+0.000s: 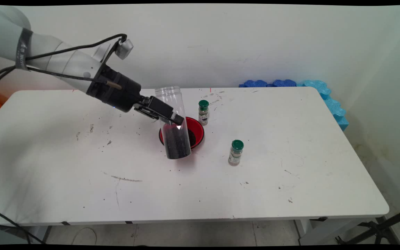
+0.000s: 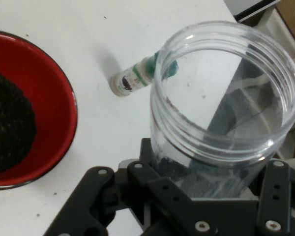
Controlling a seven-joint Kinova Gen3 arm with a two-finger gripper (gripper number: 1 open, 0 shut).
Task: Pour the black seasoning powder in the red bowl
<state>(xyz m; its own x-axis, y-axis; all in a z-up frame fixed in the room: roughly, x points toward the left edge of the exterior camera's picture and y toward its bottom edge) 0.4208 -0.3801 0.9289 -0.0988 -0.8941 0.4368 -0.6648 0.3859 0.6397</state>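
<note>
hand: black two-finger hand [image 1: 172,119] clamped across the mid-body of the clear plastic jar [image 1: 174,121]; fingers either side of the jar wall, seen from above the rim in the hand view [image 2: 226,88].
jar location: held over the near-left rim of the red bowl [image 1: 198,126]. I can't tell if its base touches the table [image 1: 64,166] or hangs just above it.
jar contents: dark granules fill the lower half, roughly; the rest is empty. No lid, mouth open.
jar axis: long axis close to vertical, tilted slightly; mouth up and leaning toward the arm and the wall, base toward the near side of the table.
bowl: holds a patch of the same dark granules [image 2: 10,128].
nearby: green-capped spice bottle [image 1: 203,112] just behind the bowl, upright; second spice bottle [image 1: 235,152] to the right of the bowl and nearer the camera, apart from both bowl and jar.
risk 1: smooth round wall gripped by narrow fingers, so the jar could rotate or slide in the grip if jolted.
risk 2: open mouth, so any larger tilt dumps granules; the table already has stray specks.
risk 3: jar base is next to the bowl rim, so sideways travel could knock the bowl or shove it into the rear bottle.
</note>
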